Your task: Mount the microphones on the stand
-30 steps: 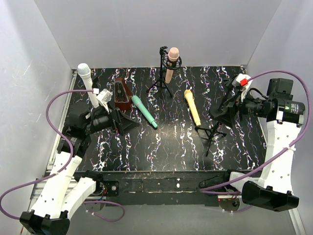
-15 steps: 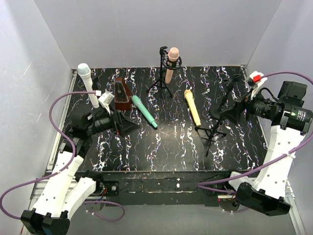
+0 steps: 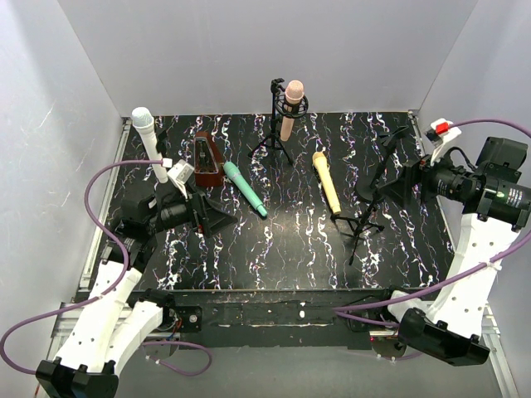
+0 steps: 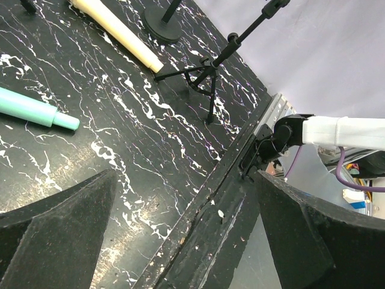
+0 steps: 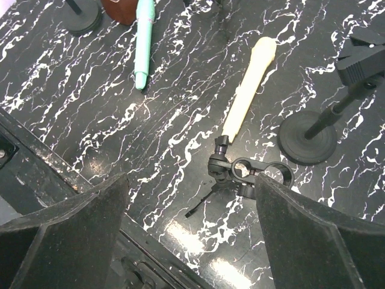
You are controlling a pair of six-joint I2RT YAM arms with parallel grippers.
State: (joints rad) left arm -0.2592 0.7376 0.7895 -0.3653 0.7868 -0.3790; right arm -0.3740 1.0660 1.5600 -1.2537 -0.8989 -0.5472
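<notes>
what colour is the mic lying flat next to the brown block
Teal-green; the microphone shows best in the top external view.

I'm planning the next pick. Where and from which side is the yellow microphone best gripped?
Probably mid-handle on the yellow microphone, coming down from above, jaws across its width. It lies flat on the table, the handle is slimmer than the head, and the middle is clear of the tripod stand by its near end.
</notes>
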